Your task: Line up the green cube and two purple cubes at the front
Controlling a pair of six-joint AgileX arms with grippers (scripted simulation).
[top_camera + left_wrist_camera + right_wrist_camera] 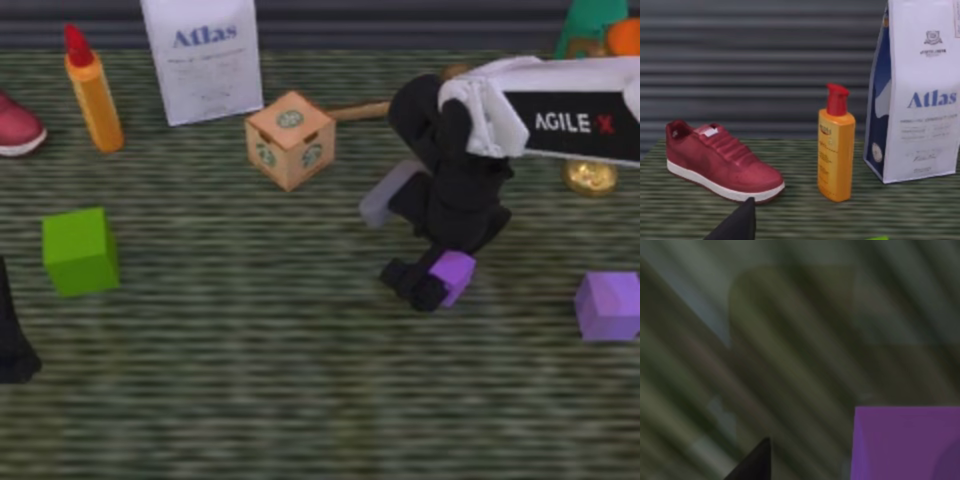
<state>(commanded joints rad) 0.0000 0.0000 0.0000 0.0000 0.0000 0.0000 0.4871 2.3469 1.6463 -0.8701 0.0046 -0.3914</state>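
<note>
Along the front of the counter (300, 420) we see a broad bare strip running the whole width, broken only by our left end effector (15, 355) parked at the left edge. The green cube (80, 250) stands alone on the left with open room on every side. Behind it the back row crowds close: red shoe (15, 125), orange bottle (93, 90), Atlas bag (203, 58), tan emblem cube (290, 138). Our right arm (560, 115) bars the right rear, its end effector (432, 280) low beside the small purple cube (455, 272). The paler purple cube (607, 305) sits apart at the right edge.
</note>
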